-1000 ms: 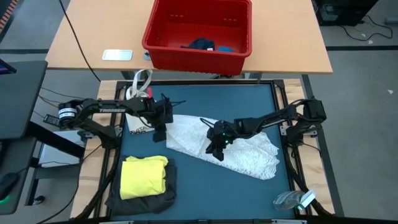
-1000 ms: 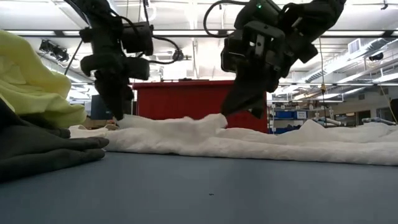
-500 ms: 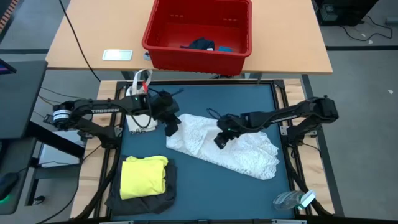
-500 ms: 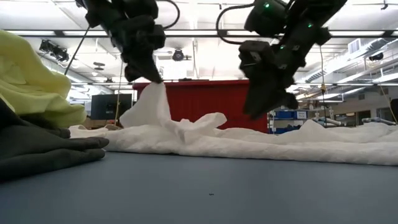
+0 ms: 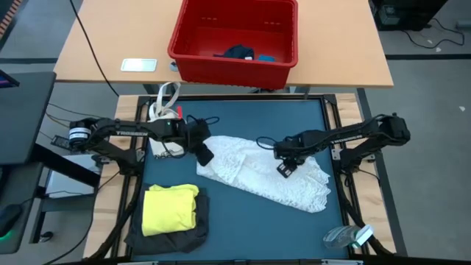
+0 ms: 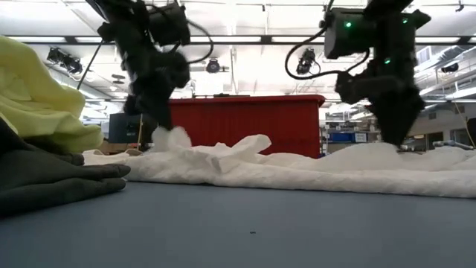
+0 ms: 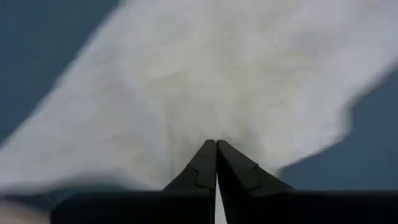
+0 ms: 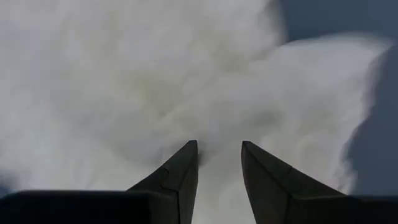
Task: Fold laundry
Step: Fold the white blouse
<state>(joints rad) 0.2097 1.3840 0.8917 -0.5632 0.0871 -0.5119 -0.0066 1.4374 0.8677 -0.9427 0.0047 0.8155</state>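
The left gripper (image 5: 204, 156) pinches the white cloth (image 5: 257, 175) edge beneath it, apparently; the right gripper (image 5: 284, 168) (fingers parted) hovers over it, empty.

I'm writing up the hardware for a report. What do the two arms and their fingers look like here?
Both arms are black and slim, built of jointed segments with thin black cables looping beside them. The left arm carries white lettering along its link and a white-ringed joint near its base. The right arm shows small green lights in the low view. Each arm's fingers are dark, flat, tapering wedges.
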